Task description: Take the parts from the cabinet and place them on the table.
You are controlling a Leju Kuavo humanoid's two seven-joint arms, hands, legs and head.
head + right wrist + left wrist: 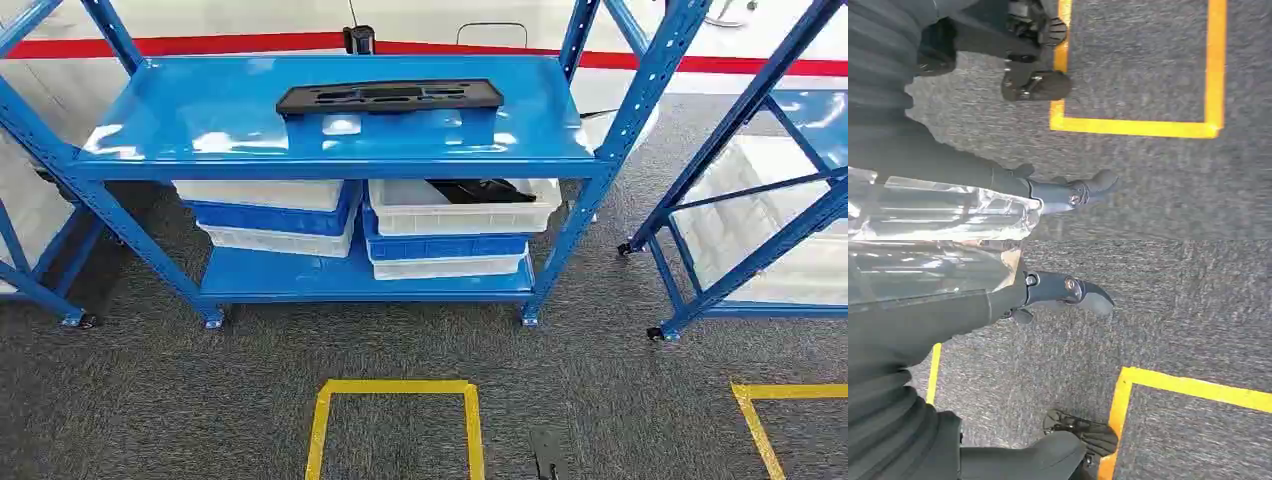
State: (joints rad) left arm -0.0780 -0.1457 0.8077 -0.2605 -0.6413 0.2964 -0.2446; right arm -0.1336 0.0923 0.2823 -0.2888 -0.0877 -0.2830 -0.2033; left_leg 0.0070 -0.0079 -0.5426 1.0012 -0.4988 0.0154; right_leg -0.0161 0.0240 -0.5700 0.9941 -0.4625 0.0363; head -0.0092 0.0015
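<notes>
Grey carpet (150, 400) with yellow tape squares (395, 420) lay between me and the blue cabinet (340, 160). One black part (390, 97) sat on the top shelf, its long axis running left to right, far ahead of both arms. More dark parts (480, 190) lay in the upper white bin (460, 208) below, to the right. My left hand (1058, 290) and right hand (1068, 192) hung over the floor holding nothing; I could see little of the fingers, so how far either was open I couldn't tell. I judged neither clearly nearer, since the shelf part sat roughly centred.
</notes>
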